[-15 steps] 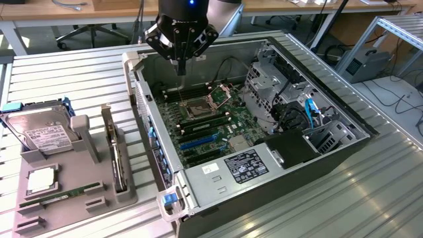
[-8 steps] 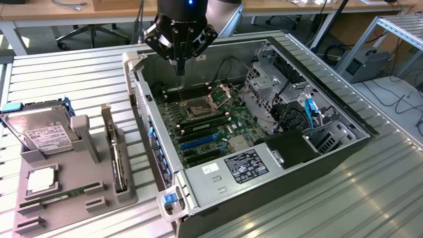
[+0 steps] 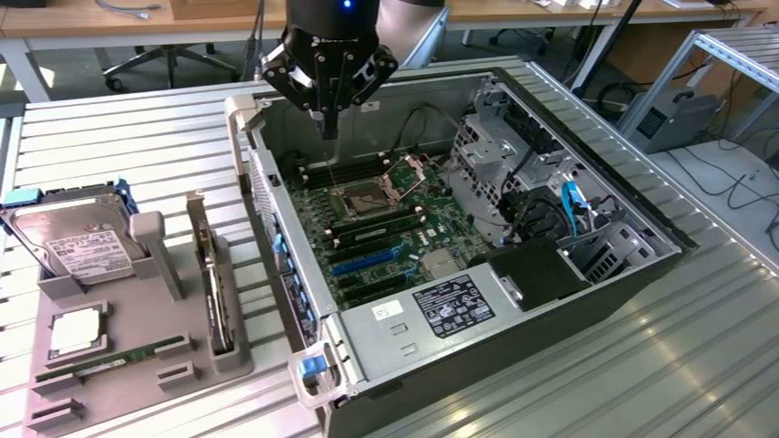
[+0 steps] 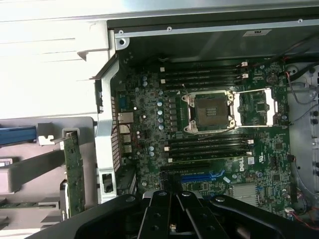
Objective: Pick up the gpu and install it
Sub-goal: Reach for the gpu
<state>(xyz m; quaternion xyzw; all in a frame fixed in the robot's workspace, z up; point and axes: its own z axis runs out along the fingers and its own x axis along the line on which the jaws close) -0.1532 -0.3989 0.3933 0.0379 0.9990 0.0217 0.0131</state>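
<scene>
while 1 gripper [image 3: 327,130] hovers closed, 1 gpu [image 3: 213,283] stands upright

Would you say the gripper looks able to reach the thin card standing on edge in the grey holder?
Probably yes: the thin card stands upright in the grey holder, top edge uncovered, while the black gripper, shut, hangs over the open computer case.

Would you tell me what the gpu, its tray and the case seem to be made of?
gpu: green circuit board dotted with small parts.
tray: matte grey, probably plastic, with moulded slots.
case: bare sheet metal by its silvery sheen and folded edges.
</scene>
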